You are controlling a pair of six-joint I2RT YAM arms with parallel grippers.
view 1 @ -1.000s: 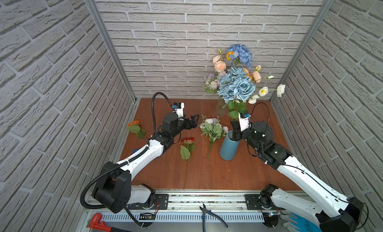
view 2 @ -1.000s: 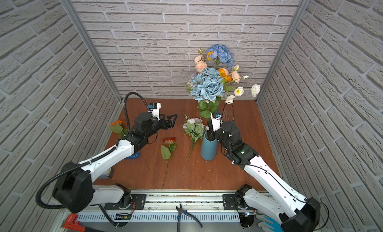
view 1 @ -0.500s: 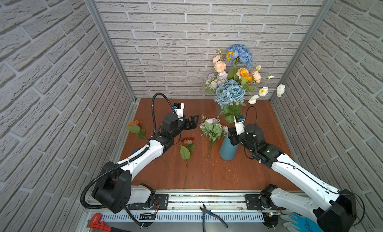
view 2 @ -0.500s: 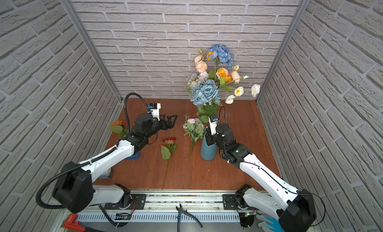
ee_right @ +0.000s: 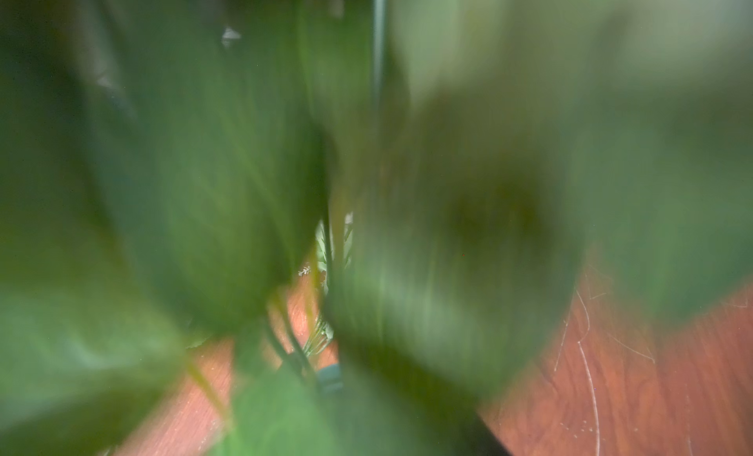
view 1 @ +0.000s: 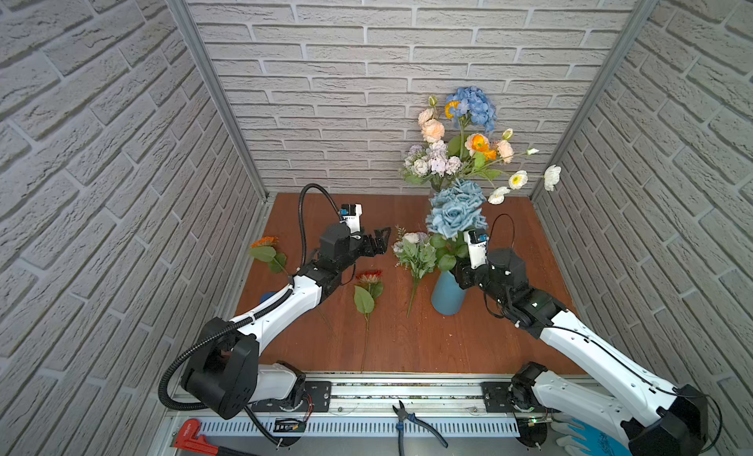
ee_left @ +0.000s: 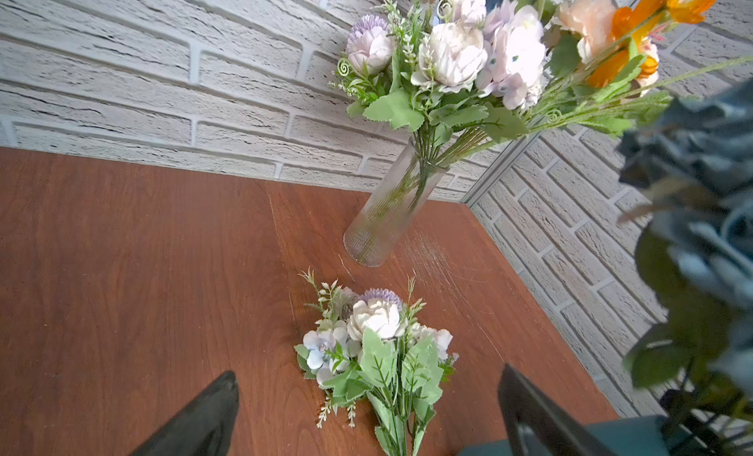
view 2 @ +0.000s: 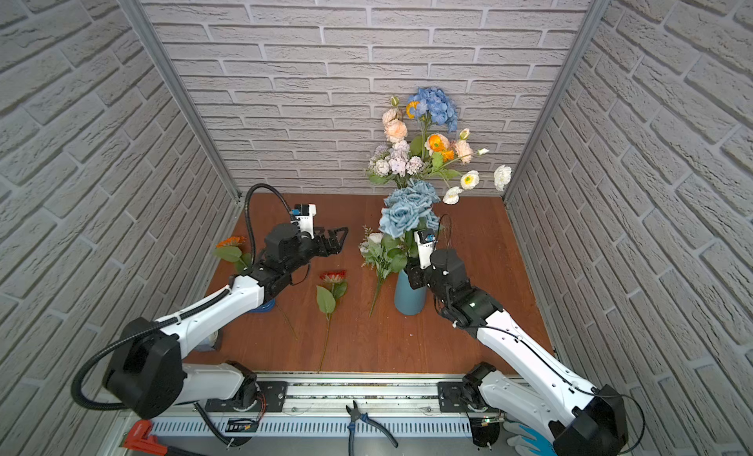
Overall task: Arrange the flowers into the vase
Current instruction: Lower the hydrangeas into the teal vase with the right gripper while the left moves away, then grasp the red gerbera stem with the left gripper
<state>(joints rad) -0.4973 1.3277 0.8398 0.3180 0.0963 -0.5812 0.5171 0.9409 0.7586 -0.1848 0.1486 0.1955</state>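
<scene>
A bunch of blue roses (view 1: pixel 456 215) (view 2: pixel 407 213) stands with its stem in the blue vase (view 1: pixel 448 297) (view 2: pixel 409 299). My right gripper (view 1: pixel 462 276) sits at that vase's mouth; leaves hide its jaws, and they fill the right wrist view. Other flowers stand in a clear ribbed vase (ee_left: pixel 391 205) at the back wall. On the table lie a lilac-white bunch (view 1: pixel 413 252) (ee_left: pixel 379 344), a red daisy (view 1: pixel 368 276) and an orange daisy (view 1: pixel 265 242). My left gripper (view 1: pixel 381 240) (ee_left: pixel 366 413) hovers open just left of the lilac-white bunch, holding nothing.
Brick-pattern walls close in the wooden table (view 1: pixel 509 331) on three sides. A small blue object (view 1: pixel 267 297) lies under the left arm. Pliers (view 1: pixel 411 423), a red tool (view 1: pixel 191 433) and a blue glove (view 1: pixel 591 437) rest on the front rail.
The blue rose bunch has dropped lower into the blue vase. The right gripper stayed by the vase's mouth. The left arm has not moved.
</scene>
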